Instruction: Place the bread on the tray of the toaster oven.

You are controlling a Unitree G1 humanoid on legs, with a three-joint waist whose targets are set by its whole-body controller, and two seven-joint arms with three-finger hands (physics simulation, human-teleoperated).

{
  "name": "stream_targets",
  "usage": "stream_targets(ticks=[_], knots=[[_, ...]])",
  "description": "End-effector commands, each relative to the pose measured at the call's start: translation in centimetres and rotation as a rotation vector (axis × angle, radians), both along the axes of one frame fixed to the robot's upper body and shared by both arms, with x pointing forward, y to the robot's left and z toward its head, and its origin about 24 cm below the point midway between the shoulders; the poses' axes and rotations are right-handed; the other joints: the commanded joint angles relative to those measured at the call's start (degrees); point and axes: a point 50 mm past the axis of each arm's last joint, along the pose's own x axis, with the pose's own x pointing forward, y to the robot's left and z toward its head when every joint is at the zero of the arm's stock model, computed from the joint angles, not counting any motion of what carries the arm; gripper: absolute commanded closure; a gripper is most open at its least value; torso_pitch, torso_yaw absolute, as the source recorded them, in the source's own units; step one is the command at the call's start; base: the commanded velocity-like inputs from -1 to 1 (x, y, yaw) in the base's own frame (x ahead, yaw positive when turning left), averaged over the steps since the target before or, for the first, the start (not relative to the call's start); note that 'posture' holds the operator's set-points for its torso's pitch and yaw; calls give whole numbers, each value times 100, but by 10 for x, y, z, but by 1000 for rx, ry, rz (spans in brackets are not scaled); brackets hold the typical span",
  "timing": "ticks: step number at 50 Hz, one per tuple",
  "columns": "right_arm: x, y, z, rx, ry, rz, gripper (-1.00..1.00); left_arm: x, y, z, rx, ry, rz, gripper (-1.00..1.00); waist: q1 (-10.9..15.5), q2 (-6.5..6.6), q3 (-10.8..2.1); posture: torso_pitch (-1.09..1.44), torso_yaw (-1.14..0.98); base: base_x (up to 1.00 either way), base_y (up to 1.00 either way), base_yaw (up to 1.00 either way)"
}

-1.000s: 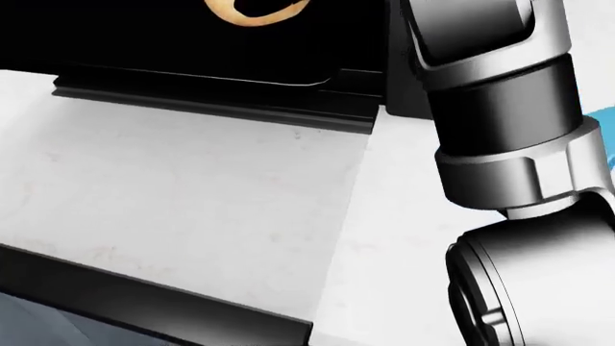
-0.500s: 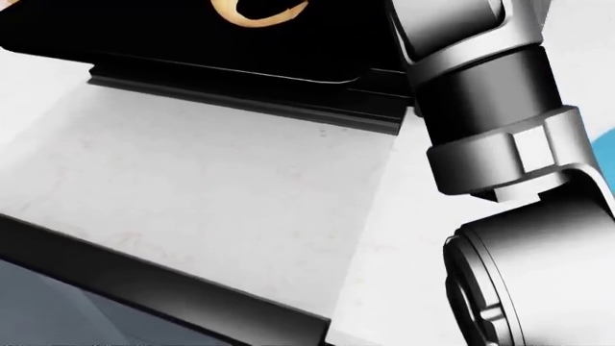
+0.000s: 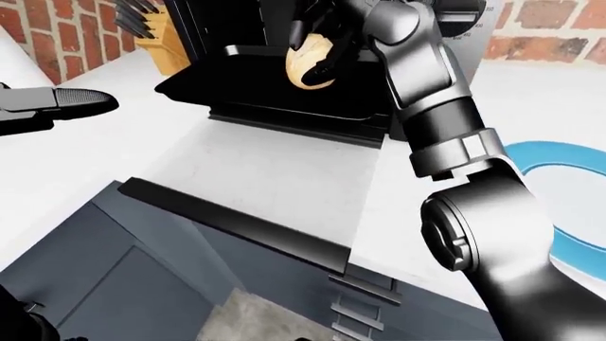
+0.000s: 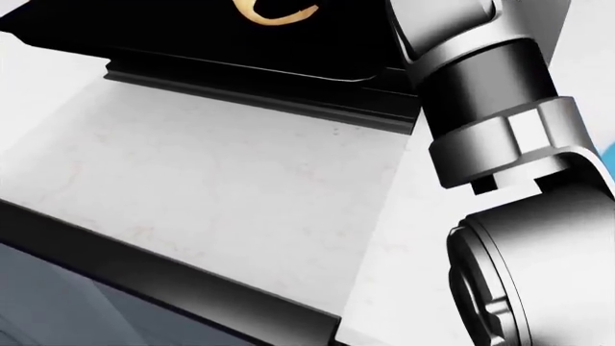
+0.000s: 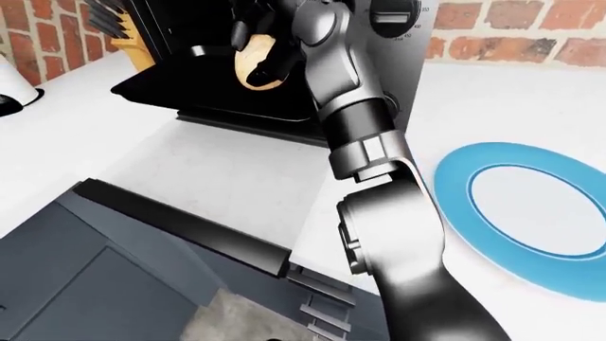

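Golden-brown bread (image 3: 309, 62) — pinched in the dark fingers of the right hand (image 3: 327, 44), held just above the black tray (image 3: 275, 99) at the toaster oven (image 5: 379, 42) mouth. Head view has shifted only slightly since a second ago; bread unreleased, placement pending. Left hand (image 3: 57, 105) — idle at left, fingers pressed together. Blue plate (image 5: 531, 213) lies empty.

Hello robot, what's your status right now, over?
Right hand shut on bread, held at the toaster oven opening over its tray. Left hand off to the side, fingers unclear. Nothing in the way.
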Motion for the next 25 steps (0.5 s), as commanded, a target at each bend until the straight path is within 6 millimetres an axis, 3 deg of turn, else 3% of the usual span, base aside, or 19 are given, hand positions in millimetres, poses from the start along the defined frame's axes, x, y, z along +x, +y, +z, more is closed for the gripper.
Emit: stream_targets(ticks=[1, 18, 25], knots=[[-9, 3, 26, 10, -106, 15, 45, -8, 0, 9, 21, -61, 15, -100, 7, 14, -157, 0, 48, 0, 0, 0], [-5, 3, 16, -4, -87, -7, 17, -10, 1, 9, 24, -61, 15, -100, 29, 14, -159, 0, 48, 0, 0, 0], [-4, 3, 13, -9, -84, -14, -10, -8, 0, 9, 21, -59, 16, -100, 38, 9, -167, 0, 48, 0, 0, 0]])
